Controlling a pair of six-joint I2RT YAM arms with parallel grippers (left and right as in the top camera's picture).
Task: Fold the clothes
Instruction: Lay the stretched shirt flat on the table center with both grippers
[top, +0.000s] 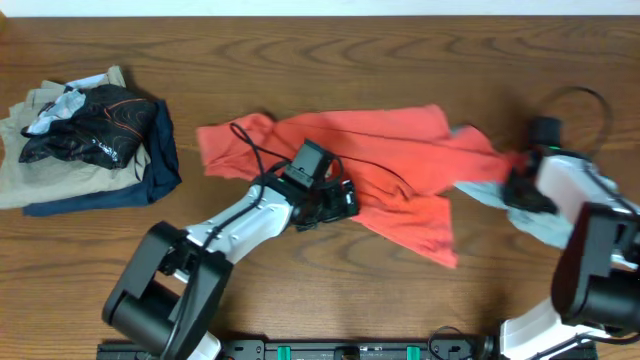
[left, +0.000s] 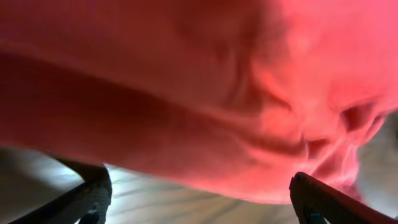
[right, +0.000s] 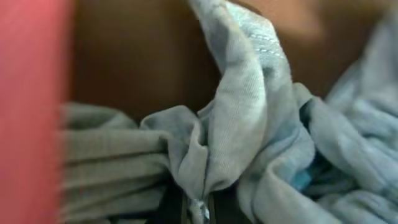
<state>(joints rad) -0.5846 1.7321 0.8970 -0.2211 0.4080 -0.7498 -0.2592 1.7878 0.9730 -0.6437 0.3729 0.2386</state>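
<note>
- The coral-red T-shirt is lying crumpled across the middle of the worktop. Its lettering and neck label are not showing in any view.
- The left pincer is sitting over the shirt's near edge, and its own body is hiding the cloth beneath it from above.
- In the left wrist view, blurred red cloth is filling nearly everything. The left pincer is standing released, its dark fingers spread to the two lower corners with nothing between them.
- The right pincer is moving quickly at the shirt's right end, over a pale grey-blue garment that the arm is partly covering.
- In the right wrist view the right pincer is almost cut off at the bottom edge. It is clenched on a gathered fold of the grey-blue garment. The red cloth is blurring the left side.
- A pile of clothes is lying at the far left, well apart from the shirt.
- Bare wood is lying open along the far edge and between pile and shirt.
</note>
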